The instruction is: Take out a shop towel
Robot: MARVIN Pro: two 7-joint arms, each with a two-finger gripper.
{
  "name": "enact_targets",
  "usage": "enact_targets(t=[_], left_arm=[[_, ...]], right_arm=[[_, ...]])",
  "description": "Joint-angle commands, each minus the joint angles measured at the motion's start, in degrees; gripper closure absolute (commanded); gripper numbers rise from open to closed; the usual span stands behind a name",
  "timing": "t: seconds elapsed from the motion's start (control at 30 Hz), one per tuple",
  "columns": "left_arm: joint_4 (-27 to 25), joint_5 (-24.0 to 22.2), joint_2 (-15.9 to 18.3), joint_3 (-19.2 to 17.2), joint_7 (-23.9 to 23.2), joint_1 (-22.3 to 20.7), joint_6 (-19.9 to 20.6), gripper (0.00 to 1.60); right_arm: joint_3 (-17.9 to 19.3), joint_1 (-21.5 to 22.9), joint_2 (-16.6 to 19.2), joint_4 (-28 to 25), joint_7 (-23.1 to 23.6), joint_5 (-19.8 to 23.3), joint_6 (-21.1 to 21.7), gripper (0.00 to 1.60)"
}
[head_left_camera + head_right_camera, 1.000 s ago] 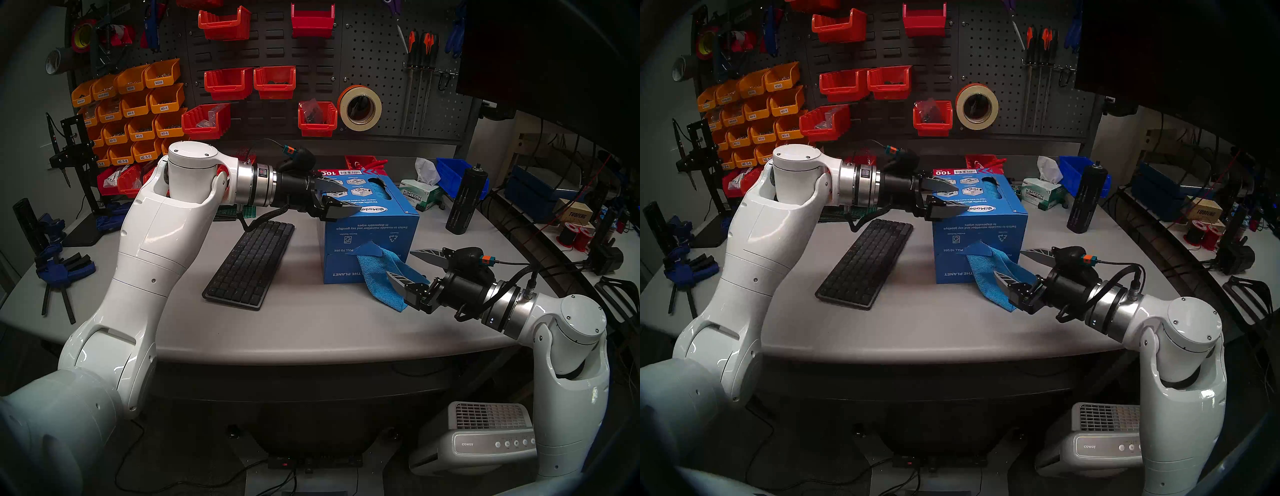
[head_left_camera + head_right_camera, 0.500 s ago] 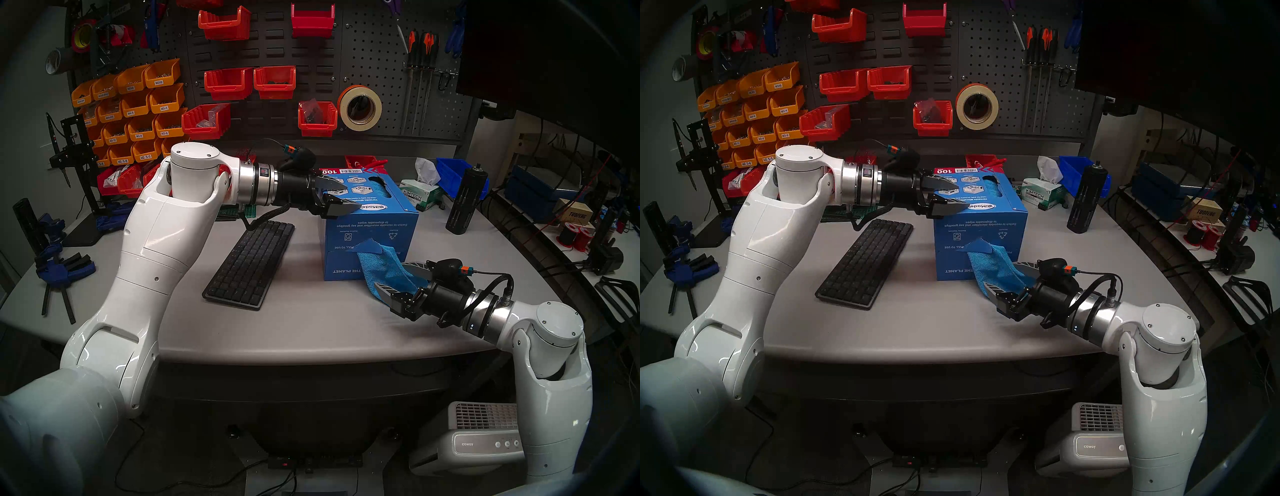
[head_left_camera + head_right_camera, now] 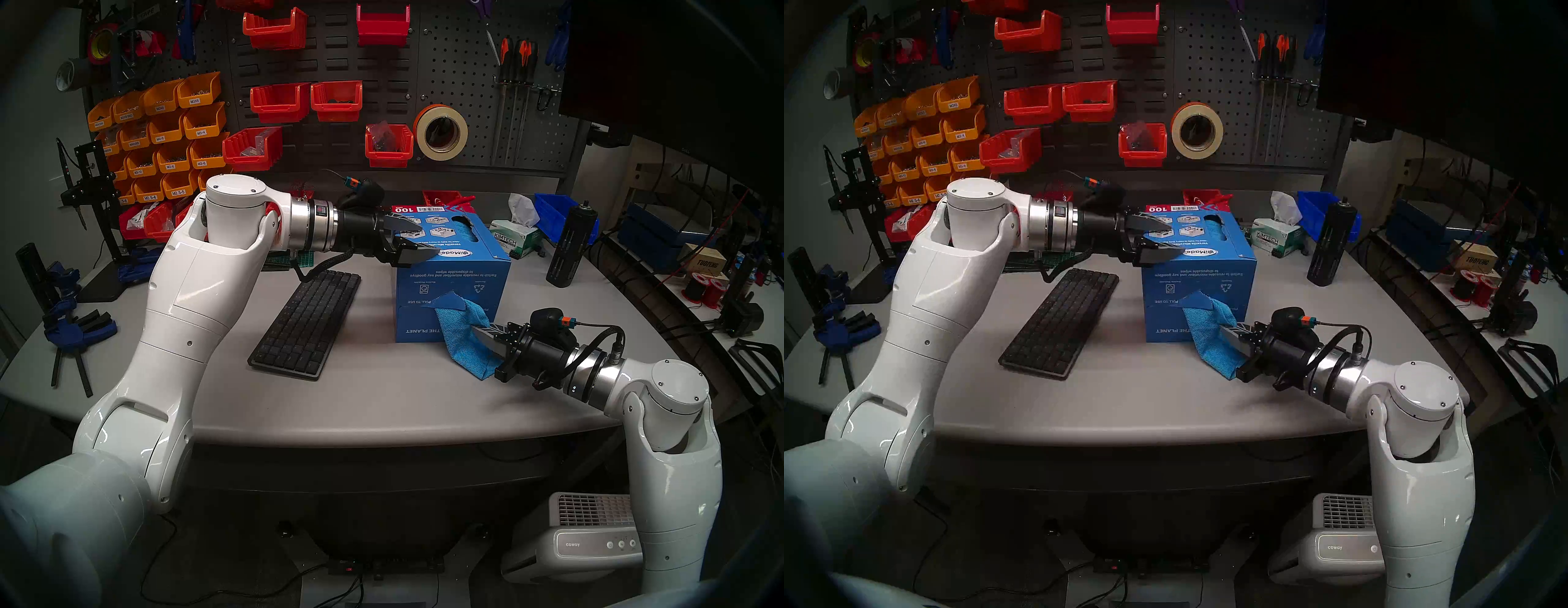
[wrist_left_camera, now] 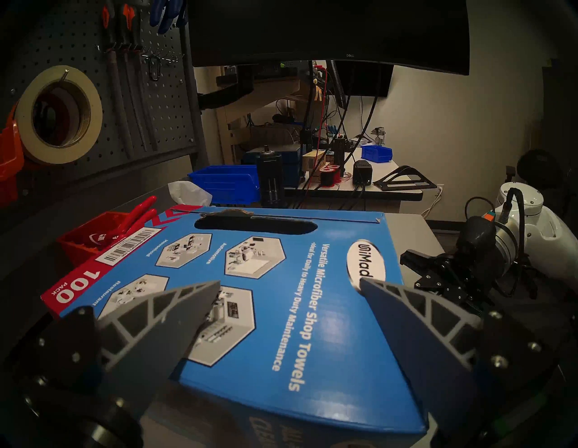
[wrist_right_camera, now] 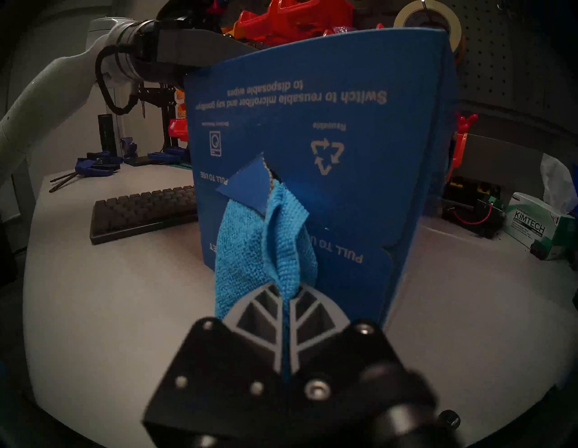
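Right claw (image 5: 286, 300) pinches shop towel (image 5: 250, 244) above grey table (image 5: 109, 297).

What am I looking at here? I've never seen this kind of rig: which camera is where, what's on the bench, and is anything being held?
It is a two-armed white robot at a workbench. Two pictures come from cameras on its head; the others from a camera on each wrist.

On the grey table stand a blue cardboard box, a dark keyboard and a green-and-white tissue box.

The right gripper has its jaws shut on the shop towel, a blue cloth hanging from a torn slot in the box's front. The left gripper is open, its fingers spread over the box's top.
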Motion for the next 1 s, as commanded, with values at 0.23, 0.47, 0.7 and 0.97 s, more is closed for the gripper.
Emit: enact_targets(t=[0.23,0.47,0.7,0.97], left_arm=[[-0.95,0.06,0.28,-0.18,0.27,0.48,-0.36,0.00],[-1.13,0.20,0.40,0.01,0.37,0.56,-0.86,0.00],[-1.12,0.31,0.45,0.27,0.45,0.47,-1.31,0.00],[-0.96,0.24,0.43,0.47,0.48,0.40,-1.71,0.00]], right_arm=[[1.07,-0.70,0.82,-6.85,1.65,1.38,1.41,1.60],[4.31,-4.93,0.05,-10.46,2.10,1.64,2.34,1.60],[9.66,-9.98,-1.51,-12.59,2.68,1.96,2.18,1.60],[13.81,-12.07,-2.68,-13.26,3.71,2.47,1.43,1.60]])
